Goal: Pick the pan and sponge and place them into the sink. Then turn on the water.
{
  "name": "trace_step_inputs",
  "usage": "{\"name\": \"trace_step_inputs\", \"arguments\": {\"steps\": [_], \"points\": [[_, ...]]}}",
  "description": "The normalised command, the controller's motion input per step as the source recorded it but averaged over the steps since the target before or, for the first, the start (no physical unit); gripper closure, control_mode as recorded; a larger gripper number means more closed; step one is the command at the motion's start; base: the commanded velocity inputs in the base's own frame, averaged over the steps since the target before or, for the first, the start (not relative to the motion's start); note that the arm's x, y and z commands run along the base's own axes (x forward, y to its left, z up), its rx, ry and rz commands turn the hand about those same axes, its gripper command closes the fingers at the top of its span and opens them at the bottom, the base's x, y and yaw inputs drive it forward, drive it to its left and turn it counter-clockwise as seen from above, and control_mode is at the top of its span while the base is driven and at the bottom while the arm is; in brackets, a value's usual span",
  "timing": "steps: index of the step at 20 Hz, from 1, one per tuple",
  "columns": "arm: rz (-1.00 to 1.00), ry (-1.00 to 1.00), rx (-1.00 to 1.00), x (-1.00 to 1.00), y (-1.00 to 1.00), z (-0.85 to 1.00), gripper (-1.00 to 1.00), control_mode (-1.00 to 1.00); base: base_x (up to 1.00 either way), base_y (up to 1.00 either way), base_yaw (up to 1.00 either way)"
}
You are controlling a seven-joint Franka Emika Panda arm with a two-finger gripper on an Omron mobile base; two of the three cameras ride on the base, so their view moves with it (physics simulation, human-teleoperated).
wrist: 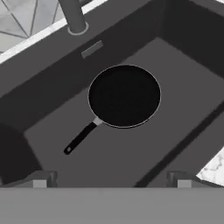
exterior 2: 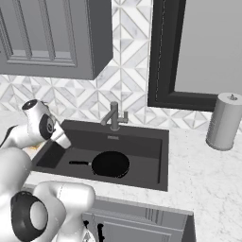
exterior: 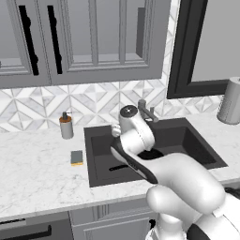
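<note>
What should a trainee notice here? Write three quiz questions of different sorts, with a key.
1. True or false: the pan lies inside the sink.
2. Where is the sponge? A) in the sink B) on the counter left of the sink C) beside the paper towel roll
3. Fill in: the faucet shows ___ water running.

Key: 1 true; 2 B; 3 no. The pincer hangs open above the pan, holding nothing.

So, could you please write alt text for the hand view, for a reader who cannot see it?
A black pan lies flat on the floor of the dark grey sink, handle pointing lower left. The faucet base stands at the top edge, and two finger tips rise at the bottom.
</note>
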Motion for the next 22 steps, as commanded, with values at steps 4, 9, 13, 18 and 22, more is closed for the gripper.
{"name": "trace_step_inputs", "arguments": {"steps": [4, 9, 13, 18, 22], "points": [[0.51, 0.01, 0.0, 0.0, 0.14, 0.0, -1.0, -1.0, 0.0, 0.0, 0.0], [0.27, 0.0, 0.0, 0.0, 0.38, 0.04, -1.0, -1.0, 0.0, 0.0, 0.0], [0.15, 0.06, 0.0, 0.0, 0.55, 0.17, -1.0, -1.0, 0.0, 0.0, 0.0], [0.23, 0.19, 0.0, 0.02, 0.62, 0.18, -1.0, -1.0, 0.0, 0.0, 0.0], [0.21, 0.19, 0.0, 0.11, 0.58, 0.08, -1.0, -1.0, 0.0, 0.0, 0.0]]}}
